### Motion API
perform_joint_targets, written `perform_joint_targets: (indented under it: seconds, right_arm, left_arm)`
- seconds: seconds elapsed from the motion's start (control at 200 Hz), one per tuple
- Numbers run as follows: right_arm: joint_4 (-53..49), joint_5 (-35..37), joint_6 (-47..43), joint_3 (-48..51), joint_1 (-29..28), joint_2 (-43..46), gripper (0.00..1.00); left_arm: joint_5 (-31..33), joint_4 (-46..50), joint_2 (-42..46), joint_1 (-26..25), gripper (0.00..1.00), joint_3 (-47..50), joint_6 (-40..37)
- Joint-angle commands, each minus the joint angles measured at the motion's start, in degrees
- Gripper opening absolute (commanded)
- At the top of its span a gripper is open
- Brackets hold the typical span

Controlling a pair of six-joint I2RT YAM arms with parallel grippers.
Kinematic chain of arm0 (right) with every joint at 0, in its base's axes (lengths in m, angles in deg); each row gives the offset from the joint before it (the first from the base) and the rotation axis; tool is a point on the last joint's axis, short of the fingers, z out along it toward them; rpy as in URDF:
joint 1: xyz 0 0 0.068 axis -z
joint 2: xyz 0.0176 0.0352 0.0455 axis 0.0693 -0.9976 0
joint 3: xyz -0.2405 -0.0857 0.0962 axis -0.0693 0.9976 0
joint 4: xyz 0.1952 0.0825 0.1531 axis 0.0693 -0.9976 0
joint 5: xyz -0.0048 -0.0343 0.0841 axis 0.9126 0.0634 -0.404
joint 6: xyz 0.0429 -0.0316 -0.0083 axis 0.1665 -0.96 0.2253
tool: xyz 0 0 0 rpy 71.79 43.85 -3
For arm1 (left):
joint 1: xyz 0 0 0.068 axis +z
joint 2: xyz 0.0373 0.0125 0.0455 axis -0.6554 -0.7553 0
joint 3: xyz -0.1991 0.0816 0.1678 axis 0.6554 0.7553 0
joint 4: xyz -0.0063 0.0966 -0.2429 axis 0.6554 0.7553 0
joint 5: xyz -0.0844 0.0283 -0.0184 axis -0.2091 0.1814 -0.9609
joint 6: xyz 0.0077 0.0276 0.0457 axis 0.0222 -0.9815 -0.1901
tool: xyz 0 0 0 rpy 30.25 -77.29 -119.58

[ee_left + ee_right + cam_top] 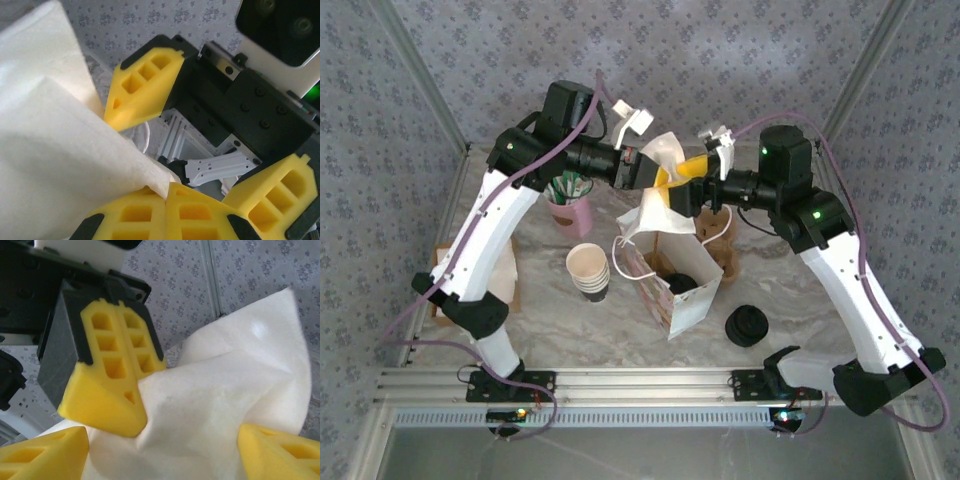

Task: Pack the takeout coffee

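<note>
Two tools meet above white paper bag (685, 310) at centre of counter (620, 335). My left tool (166, 200) clamped on white napkin (55, 165), fingers pressed together. My right tool (165, 440) at its 3 o'clock, fingers apart on either side of napkin. Takeout coffee (682, 284) sits inside bag, black lid up. Lidless cup stack (588, 270) at bag's 9 o'clock, black lid stack (747, 325) at 4 o'clock, pink cup (570, 212) at 11 o'clock.

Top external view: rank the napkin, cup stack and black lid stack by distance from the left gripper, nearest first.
1. napkin, pinched in the left gripper.
2. cup stack, toward the near left.
3. black lid stack, at the near right.
</note>
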Motion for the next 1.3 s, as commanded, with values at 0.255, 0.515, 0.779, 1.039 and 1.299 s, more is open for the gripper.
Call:
perform_joint_targets:
  seconds: [0.255, 0.515, 0.779, 1.039, 1.299]
  right_arm:
    - [4.3, -2.1, -1.2, 2.5, -2.4, 1.3, 0.73]
    - [6.0, -1.8, -1.2, 2.6, -3.8, 1.5, 0.66]
    - [6.9, -0.5, -1.2, 3.7, -4.3, 1.9, 0.56]
    - [7.4, 1.0, -0.5, 4.3, -4.2, 2.1, 0.33]
    - [7.8, 2.5, 1.0, 5.4, -4.2, 2.5, 0.0]
  left_arm:
    - [-4.9, -5.2, -2.2, -0.3, 0.0, -4.9, 3.8]
    - [-4.8, -11.0, -1.4, -0.4, 0.0, -1.6, 8.6]
    - [-3.1, -17.7, 0.6, -0.3, 0.0, 3.2, 13.5]
    - [-2.0, -21.3, 2.4, -0.3, 0.0, 6.7, 15.8]
    - [0.3, -21.7, 2.7, -0.3, 0.19, 7.9, 15.9]
